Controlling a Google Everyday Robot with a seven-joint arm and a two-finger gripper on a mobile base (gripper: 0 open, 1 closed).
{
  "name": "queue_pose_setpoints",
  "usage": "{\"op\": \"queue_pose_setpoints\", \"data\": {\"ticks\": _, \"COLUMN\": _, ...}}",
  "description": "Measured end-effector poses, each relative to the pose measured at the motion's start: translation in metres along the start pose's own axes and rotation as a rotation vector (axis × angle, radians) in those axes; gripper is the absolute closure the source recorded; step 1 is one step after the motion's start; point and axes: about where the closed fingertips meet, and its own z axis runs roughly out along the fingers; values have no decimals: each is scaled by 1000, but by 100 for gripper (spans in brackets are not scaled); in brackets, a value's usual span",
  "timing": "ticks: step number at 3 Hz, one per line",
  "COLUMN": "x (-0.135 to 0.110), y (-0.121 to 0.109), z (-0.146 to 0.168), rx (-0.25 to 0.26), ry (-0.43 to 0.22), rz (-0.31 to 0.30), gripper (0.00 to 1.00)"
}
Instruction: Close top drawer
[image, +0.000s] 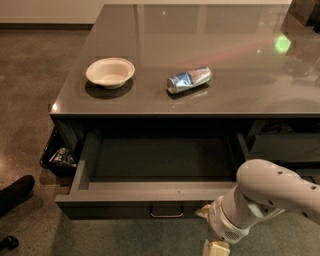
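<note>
The top drawer (150, 192) is pulled far out from under the grey counter, and its plain grey box looks empty. Its flat front faces me, with a small bracket handle (167, 213) at the centre. My white arm (265, 192) comes in from the lower right. Its gripper (214, 248) hangs low at the bottom edge, just in front of the drawer front and right of the handle. It is partly cut off by the frame edge.
On the counter top (240, 100) are a white bowl (110, 72) and a crushed can (189, 79). A dark bin with trash (57, 157) stands left of the drawer. A dark shoe (15, 192) lies on the floor at the left. Another grey drawer front (282, 146) is at the right.
</note>
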Motion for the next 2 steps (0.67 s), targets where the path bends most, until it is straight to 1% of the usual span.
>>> {"op": "queue_pose_setpoints", "data": {"ticks": 1, "x": -6, "y": -22, "z": -2, "rx": 24, "ry": 7, "rz": -18, "gripper": 0}}
{"op": "queue_pose_setpoints", "data": {"ticks": 2, "x": -22, "y": -54, "z": -5, "rx": 88, "ry": 15, "rz": -57, "gripper": 0}}
